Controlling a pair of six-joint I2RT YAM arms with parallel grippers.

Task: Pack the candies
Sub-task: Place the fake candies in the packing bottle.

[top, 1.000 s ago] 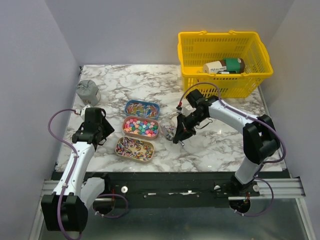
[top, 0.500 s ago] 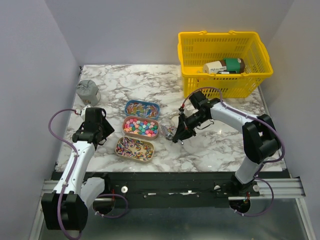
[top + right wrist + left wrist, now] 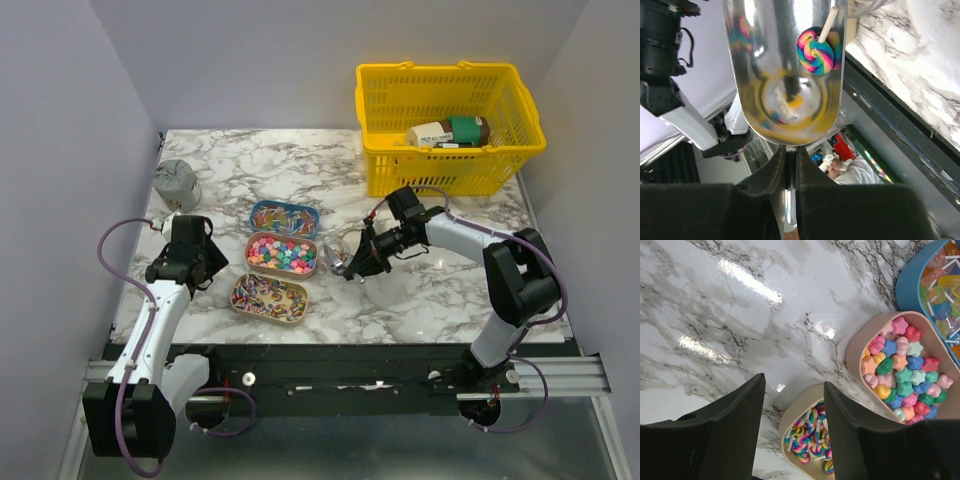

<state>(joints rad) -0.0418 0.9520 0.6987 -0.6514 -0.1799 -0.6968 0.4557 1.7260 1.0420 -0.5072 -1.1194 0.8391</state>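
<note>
Three oval trays of candies lie left of centre: a blue one with see-through lollipops, a pink one with round and star sweets, and a beige one with rainbow swirl lollipops. My right gripper is shut on the handle of a silver scoop. One rainbow lollipop candy lies in the scoop. The scoop's tip is at a small clear jar right of the pink tray. My left gripper is open and empty, hovering just left of the beige tray.
A yellow basket with packaged goods stands at the back right. A grey pouch sits at the back left. In the left wrist view the pink tray and blue tray lie to the right.
My right wrist has shifted right and lower, tilting the scoop flatter toward the small jar. The left arm has not moved.
</note>
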